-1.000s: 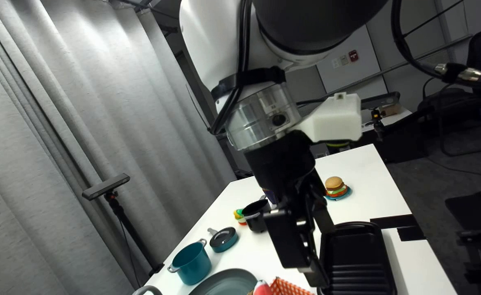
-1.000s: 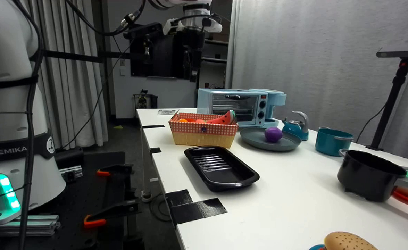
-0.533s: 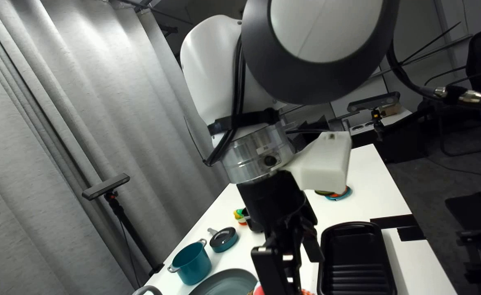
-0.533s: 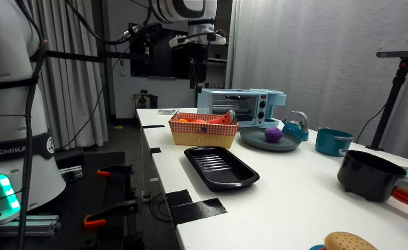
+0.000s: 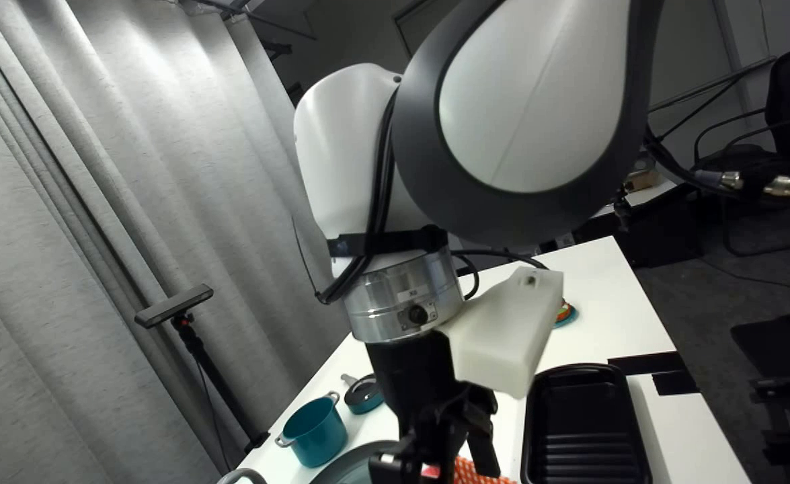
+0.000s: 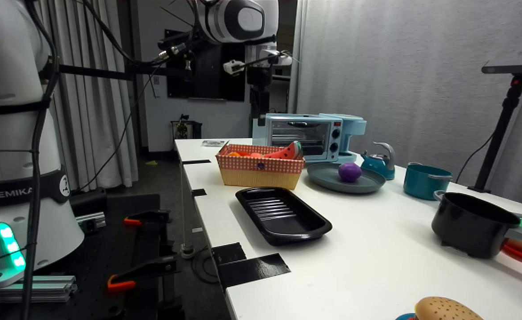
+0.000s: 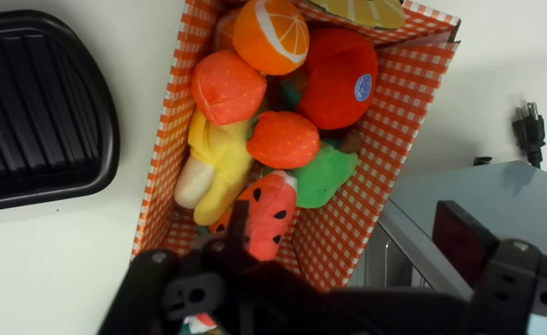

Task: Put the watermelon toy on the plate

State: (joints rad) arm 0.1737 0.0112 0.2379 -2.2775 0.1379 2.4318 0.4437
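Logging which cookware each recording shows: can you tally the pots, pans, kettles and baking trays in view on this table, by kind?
Pots: 2 (teal pot, black pot)
Pans: 1 (teal-and-black pan)
Kettles: 1 (teal kettle)
Baking trays: 1 (black baking tray)
Total: 5

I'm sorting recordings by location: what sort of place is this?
Probably a robotics lab rather than a real kitchen: a robot arm, what looks like a camera on a black stand, and plush toy fruit in a basket.
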